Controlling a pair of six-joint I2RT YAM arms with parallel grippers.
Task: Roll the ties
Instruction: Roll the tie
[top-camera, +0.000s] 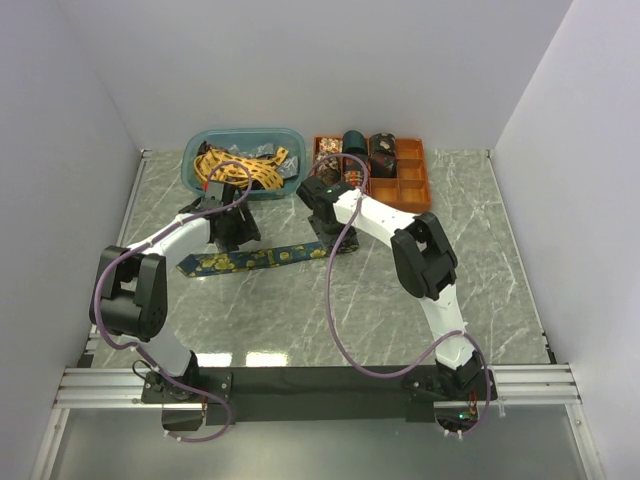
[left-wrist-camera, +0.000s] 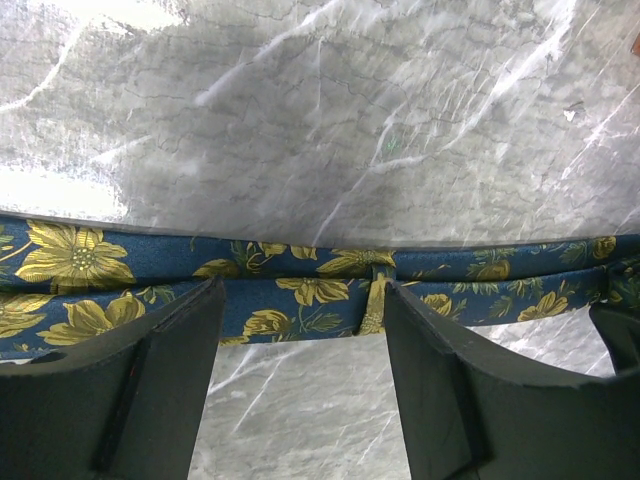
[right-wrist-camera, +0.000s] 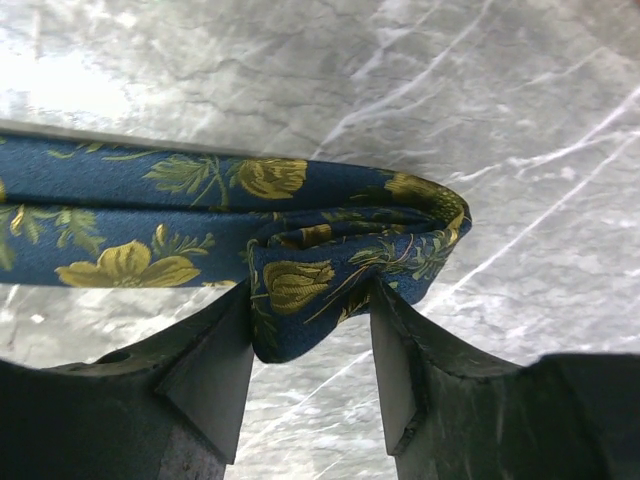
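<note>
A dark navy tie (top-camera: 250, 258) with gold flowers lies stretched left to right on the marble table. My left gripper (top-camera: 232, 235) hovers over its left half. In the left wrist view the tie (left-wrist-camera: 300, 262) runs across just beyond the fingertips, and the left gripper (left-wrist-camera: 302, 290) is open with the tie showing between its fingertips. My right gripper (top-camera: 328, 225) is at the tie's right end. There the fabric is folded back on itself, and the bunched fold (right-wrist-camera: 320, 270) sits pinched between the tips of the right gripper (right-wrist-camera: 310, 290).
A teal bin (top-camera: 190, 165) at the back holds a yellow lattice tie (top-camera: 230, 165) and other ties. An orange compartment tray (top-camera: 410, 185) beside it holds rolled ties (top-camera: 355, 143). Purple cables (top-camera: 335, 300) loop from both arms. White walls close in on the table.
</note>
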